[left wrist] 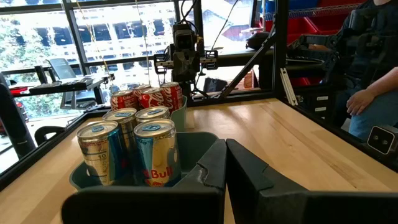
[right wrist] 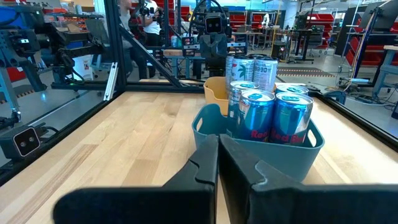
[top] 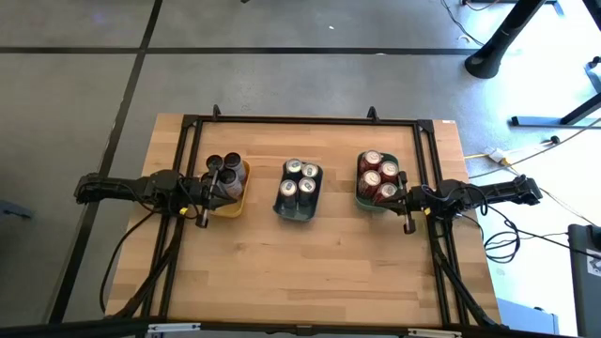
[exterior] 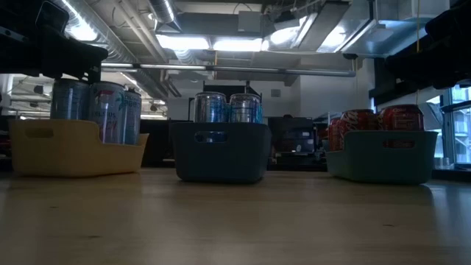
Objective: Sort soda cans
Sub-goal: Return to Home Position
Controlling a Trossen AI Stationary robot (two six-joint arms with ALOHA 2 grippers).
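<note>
Three trays stand in a row across the table. The yellow tray (top: 240, 201) on the left holds pale cans (top: 225, 169). The grey-blue tray (top: 282, 208) in the middle holds silver cans (top: 300, 178). The teal tray (top: 360, 199) on the right holds red cans (top: 378, 176). My left gripper (top: 218, 188) hovers over the left part of the yellow tray, shut, above the cans (exterior: 96, 110). My right gripper (top: 404, 199) is at the teal tray's right side, shut. Each wrist view looks past its shut fingers (left wrist: 225, 163) (right wrist: 219, 158) across the silver cans (left wrist: 134, 146) (right wrist: 270, 112).
A black frame (top: 300, 120) runs round the table's far, left and right sides. Bare wood (top: 300, 272) lies between the trays and the near edge. A seated person (left wrist: 367, 74) shows beyond the table's edge, and another person (right wrist: 134, 12) stands farther off.
</note>
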